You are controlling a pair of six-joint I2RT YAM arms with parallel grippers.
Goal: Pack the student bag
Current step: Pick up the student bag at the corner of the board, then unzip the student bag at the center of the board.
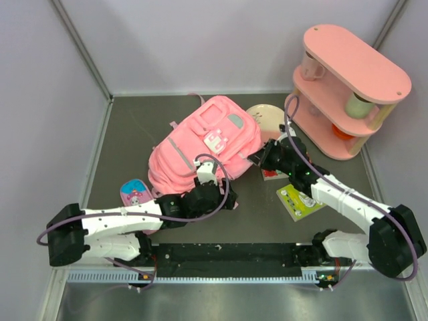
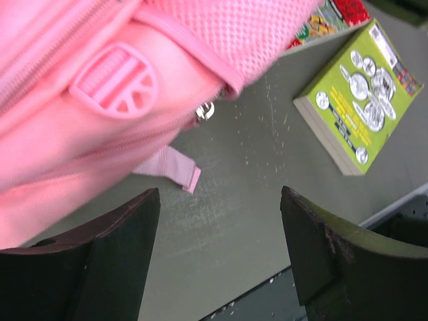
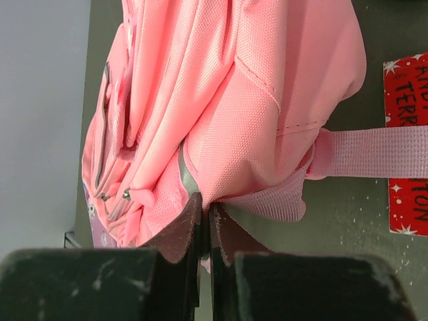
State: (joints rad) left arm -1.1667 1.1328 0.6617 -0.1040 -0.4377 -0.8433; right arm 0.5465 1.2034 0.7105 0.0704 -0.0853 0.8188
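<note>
The student bag (image 1: 204, 142) lies mid-frame in the top view on the dark surface (image 1: 134, 147). It is a puffy pink woven backpack with mesh, ribbed webbing straps and zips. The step in hand looks like getting it open. The right gripper (image 3: 206, 215) has its jaws pressed together, apparently pinching a fold at the bag's right edge. The left gripper (image 2: 221, 224) hangs empty by the lower edge, jaws wide apart. Next it likely needs the small metal zip pull (image 2: 204, 111). A glossy green book (image 2: 358, 93) waits nearby.
</note>
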